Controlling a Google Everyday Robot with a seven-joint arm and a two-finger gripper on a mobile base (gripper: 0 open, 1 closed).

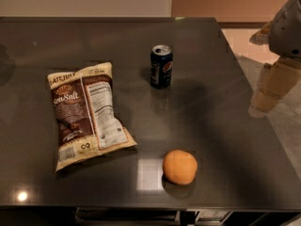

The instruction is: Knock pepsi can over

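Note:
The pepsi can [161,66] is a small dark navy can with a silver top and a round red-white-blue logo. It stands upright on the dark table [211,126], a little behind the middle. My gripper [272,89] is at the right edge of the view, over the table's right edge. It is well to the right of the can, slightly nearer the front, and does not touch it. Part of the gripper is cut off by the frame.
A brown and cream chip bag [84,114] lies flat left of the can. An orange [179,166] sits near the front edge, in front of the can. Light floor shows beyond the table's right edge [249,88].

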